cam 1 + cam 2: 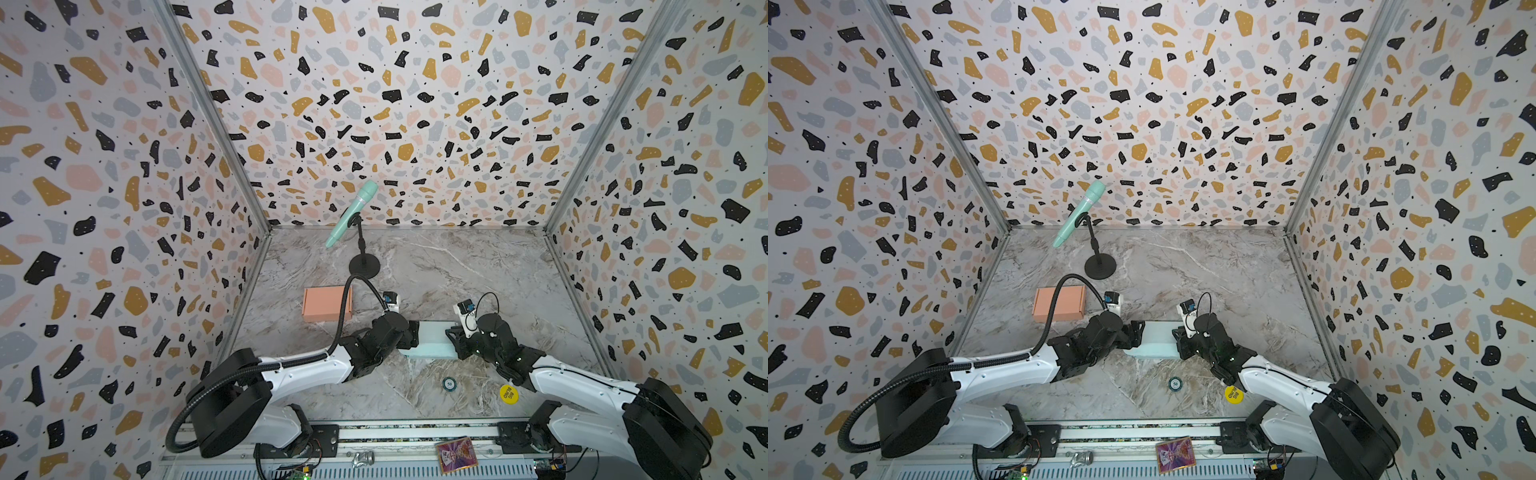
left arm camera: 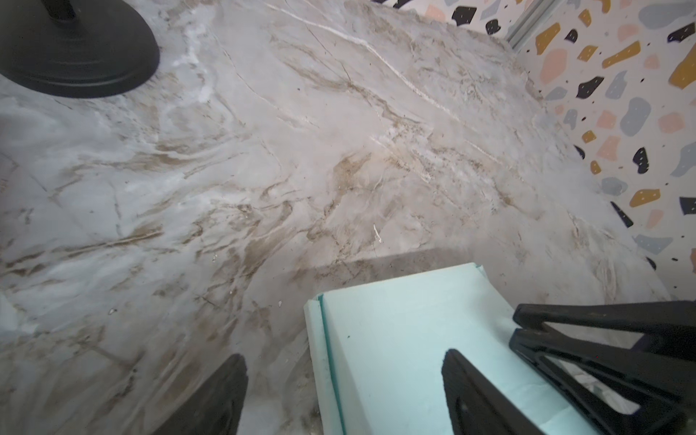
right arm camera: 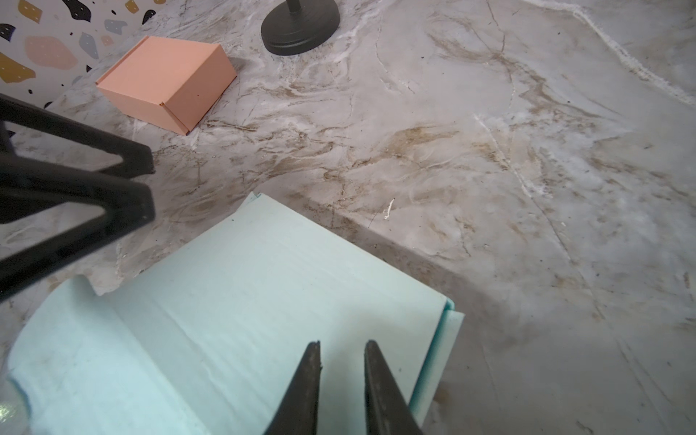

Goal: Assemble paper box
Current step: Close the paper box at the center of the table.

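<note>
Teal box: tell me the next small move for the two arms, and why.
Probably close the left end effector onto the near edge of the teal box. Its fingers stand wide apart at the box's side, while the right end effector has its fingers narrowly parted over the lid at the opposite side. The lid looks folded over but not pressed in, so a second hold would steady it.
</note>
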`<state>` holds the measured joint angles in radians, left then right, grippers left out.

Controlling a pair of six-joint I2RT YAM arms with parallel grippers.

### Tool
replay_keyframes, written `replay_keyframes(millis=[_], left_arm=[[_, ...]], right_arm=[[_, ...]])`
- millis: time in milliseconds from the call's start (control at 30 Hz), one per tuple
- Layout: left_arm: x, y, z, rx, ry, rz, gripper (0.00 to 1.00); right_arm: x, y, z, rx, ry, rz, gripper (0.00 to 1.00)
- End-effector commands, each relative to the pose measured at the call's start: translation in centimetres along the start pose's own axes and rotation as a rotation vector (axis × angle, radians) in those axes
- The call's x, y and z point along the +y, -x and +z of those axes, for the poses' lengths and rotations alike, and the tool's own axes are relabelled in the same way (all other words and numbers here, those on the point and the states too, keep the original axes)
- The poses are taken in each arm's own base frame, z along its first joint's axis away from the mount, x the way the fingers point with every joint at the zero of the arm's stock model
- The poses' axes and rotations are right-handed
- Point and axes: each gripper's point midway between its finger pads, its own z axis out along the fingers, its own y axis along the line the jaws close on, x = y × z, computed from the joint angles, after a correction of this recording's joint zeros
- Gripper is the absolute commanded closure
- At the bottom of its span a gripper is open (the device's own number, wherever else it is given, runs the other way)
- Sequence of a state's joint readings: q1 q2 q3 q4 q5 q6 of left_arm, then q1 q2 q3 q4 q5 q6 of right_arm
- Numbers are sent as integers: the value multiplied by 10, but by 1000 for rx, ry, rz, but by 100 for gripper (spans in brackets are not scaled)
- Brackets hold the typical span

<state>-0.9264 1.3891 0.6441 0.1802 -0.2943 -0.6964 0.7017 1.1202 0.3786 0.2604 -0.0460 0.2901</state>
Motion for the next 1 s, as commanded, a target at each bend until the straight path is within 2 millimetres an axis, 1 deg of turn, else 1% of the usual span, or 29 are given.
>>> replay_keyframes(millis=[0,67,133,467,800,900,967], left_arm=[[-3,-2,6,-2,-33,-2,20],[-7,-1,9,-12,-48,-6,22],[-5,-6,12,-1,-47,-5,23],[9,-30,16,36,-37,-14,32],[14,-43,22,62,-33,-8,36],[14,-47,24,69,-37,-10,37],[15,-48,24,71,-38,-12,37]], right_arm=[[-2,-8,-3,21,-15,7,77],[-2,-10,-2,26,-13,10,77],[-2,-10,-2,27,-13,14,77],[-1,-20,0,51,-14,33,77],[-2,-25,3,73,-21,68,77],[-1,-24,2,70,-15,90,73],[-1,-22,0,61,-15,108,67]])
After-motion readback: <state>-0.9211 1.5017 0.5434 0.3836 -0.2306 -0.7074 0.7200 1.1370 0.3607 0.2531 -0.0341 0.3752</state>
